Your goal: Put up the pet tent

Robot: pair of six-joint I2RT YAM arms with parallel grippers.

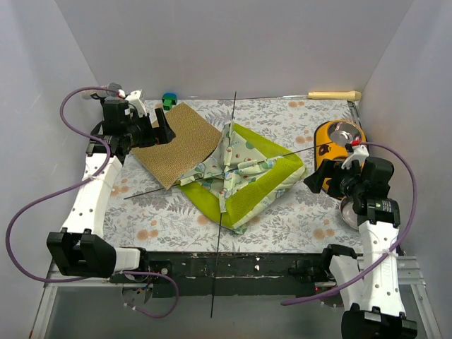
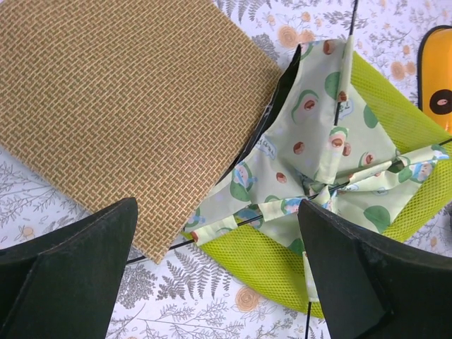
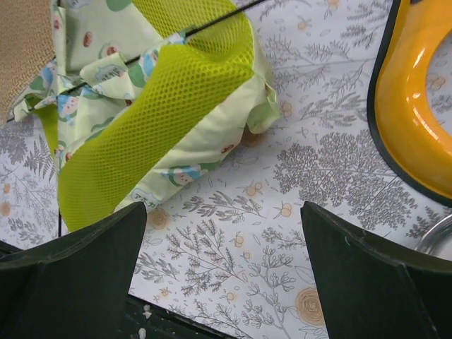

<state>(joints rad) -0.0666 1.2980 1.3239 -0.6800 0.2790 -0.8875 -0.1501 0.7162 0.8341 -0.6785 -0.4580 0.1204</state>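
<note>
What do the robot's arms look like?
The left arm and right arm have white links dotted with small holes, joined by chunky black joints. A purple cable loops along each. The left end effector and right end effector are black, with wide, wedge-shaped fingers.

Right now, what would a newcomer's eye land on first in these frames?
The pet tent lies collapsed at mid-table, a crumpled heap of lime-green mesh and printed fabric, with thin black poles sticking out well past it. A brown woven mat sits against its left side, and an orange-yellow object stands out at the right. The left pincer and right pincer flank the tent, both open and empty.
</note>
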